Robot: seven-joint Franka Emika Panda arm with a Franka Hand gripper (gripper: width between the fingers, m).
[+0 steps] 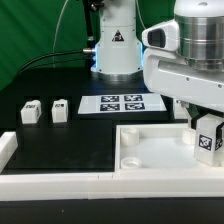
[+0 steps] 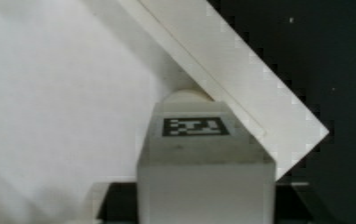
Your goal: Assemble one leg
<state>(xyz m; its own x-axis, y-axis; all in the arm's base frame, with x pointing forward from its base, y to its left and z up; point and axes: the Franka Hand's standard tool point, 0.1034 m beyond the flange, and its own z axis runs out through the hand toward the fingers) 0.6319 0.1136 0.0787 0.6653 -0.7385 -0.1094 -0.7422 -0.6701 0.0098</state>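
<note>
My gripper (image 1: 205,128) is shut on a white leg (image 1: 208,140) with a black-and-white tag, holding it upright over the near right corner of the big white square panel (image 1: 160,152). In the wrist view the leg (image 2: 201,150) fills the space between my two dark fingers (image 2: 122,200), its tagged end pointing at the panel (image 2: 68,110) near its raised edge. Two more legs (image 1: 30,111) (image 1: 60,110) stand on the black table at the exterior view's left. I cannot tell whether the held leg touches the panel.
The marker board (image 1: 122,103) lies flat behind the panel. A white rail (image 1: 50,180) runs along the front and a white block (image 1: 8,147) sits at the left edge. The arm's base (image 1: 115,45) stands at the back.
</note>
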